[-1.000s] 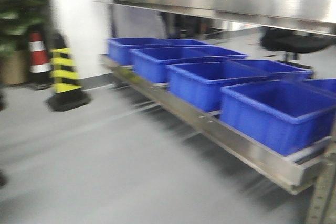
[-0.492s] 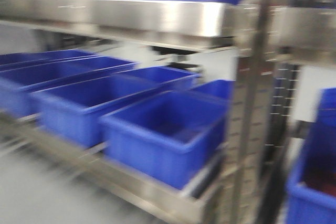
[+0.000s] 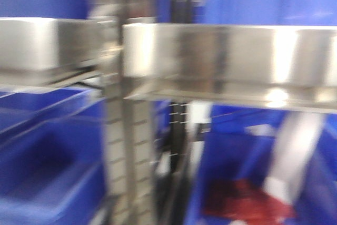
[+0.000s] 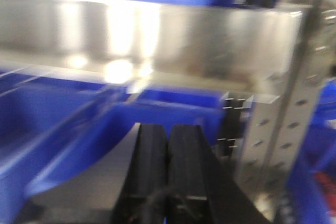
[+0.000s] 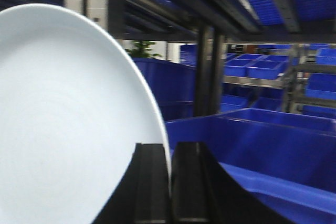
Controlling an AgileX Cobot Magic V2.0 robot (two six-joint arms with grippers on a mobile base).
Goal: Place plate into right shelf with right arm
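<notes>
Right gripper (image 5: 169,156) is clamped on the plate (image 5: 68,119), its black fingers (image 5: 151,182) pinching the lower right rim. The plate stands on edge, rising up and to the left of the jaws in the right wrist view, with its broad white face turned toward that camera. A blue bin (image 5: 273,145) lies ahead and to the right of the jaws, low, with dark shelf undersides overhead. In the blurred front view the shelf (image 3: 226,51) shows as a wide steel edge right of a perforated upright (image 3: 126,146), with a bin below it holding something red (image 3: 247,206) that is too smeared to name. The left gripper (image 4: 167,135) has its fingers pressed together on nothing and faces a steel shelf edge. As I judge it, the placing is not yet done. The plate must travel forward and right, under the steel edge, and the right arm is the one carrying it.
</notes>
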